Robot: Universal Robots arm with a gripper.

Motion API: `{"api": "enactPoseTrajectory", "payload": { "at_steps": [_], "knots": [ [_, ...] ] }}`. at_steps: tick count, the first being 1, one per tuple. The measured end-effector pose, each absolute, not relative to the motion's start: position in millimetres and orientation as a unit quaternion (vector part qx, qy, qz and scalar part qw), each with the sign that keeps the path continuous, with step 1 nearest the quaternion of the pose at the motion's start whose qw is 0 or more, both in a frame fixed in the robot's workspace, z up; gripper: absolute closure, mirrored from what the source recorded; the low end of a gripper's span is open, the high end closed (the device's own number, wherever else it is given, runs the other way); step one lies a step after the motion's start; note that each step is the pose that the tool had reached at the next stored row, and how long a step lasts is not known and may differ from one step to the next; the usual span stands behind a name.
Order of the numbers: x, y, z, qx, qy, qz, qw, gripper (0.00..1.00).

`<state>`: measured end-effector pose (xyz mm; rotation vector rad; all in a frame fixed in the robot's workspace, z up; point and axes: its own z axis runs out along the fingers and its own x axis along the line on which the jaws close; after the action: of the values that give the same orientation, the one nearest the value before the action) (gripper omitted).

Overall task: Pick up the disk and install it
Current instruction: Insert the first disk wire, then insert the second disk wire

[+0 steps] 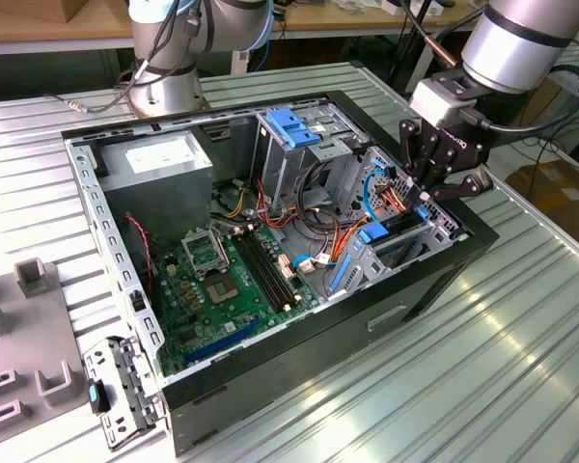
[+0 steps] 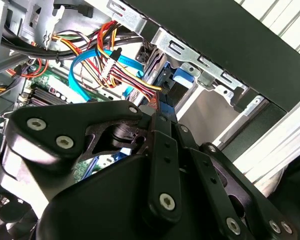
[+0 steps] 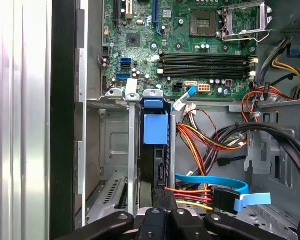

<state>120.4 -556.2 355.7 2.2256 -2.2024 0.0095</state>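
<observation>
The gripper (image 1: 442,183) hung at the drive bay, fingers drawn together on the disk's (image 3: 155,145) edge. The disk stood upright in 1 slot, blue carrier tab uppermost. Judged: seating underway; next calls for a straight press. Beyond lay the motherboard (image 3: 190,45).

The fingers (image 1: 427,185) hang over the drive bay (image 3: 115,165) at the open case's (image 1: 444,280) corner. Right under them the disk (image 3: 155,150) stands on edge in the bay, the motherboard (image 1: 227,285) lying beyond, cables (image 3: 210,142) bunched beside.
</observation>
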Motion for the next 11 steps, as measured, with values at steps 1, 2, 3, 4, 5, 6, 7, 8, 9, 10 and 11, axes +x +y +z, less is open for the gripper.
{"api": "enactPoseTrajectory", "payload": {
  "at_steps": [1, 2, 3, 4, 5, 6, 7, 8, 9, 10, 11],
  "knots": [
    [120.4, -556.2, 355.9, 0.711, -0.703, 0.003, 0.005, 0.89],
    [120.4, -556.2, 356.1, 0.711, -0.703, 0.003, 0.005, 0.89],
    [120.4, -556.2, 356.1, 0.711, -0.703, 0.003, 0.005, 0.89],
    [120.4, -556.2, 356.1, 0.711, -0.703, 0.003, 0.005, 0.89],
    [120.4, -556.2, 356.2, 0.711, -0.703, 0.003, 0.005, 0.89],
    [120.4, -556.2, 356.3, 0.711, -0.703, 0.003, 0.005, 0.89],
    [120.4, -556.2, 356.3, 0.711, -0.703, 0.003, 0.005, 0.89],
    [120.4, -556.2, 356.3, 0.711, -0.703, 0.003, 0.005, 0.89],
    [120.4, -556.2, 356.4, 0.711, -0.703, 0.003, 0.005, 0.89],
    [120.4, -556.2, 356.4, 0.711, -0.703, 0.003, 0.005, 0.89],
    [120.4, -556.2, 356.5, 0.711, -0.703, 0.003, 0.005, 0.89]
  ]
}}
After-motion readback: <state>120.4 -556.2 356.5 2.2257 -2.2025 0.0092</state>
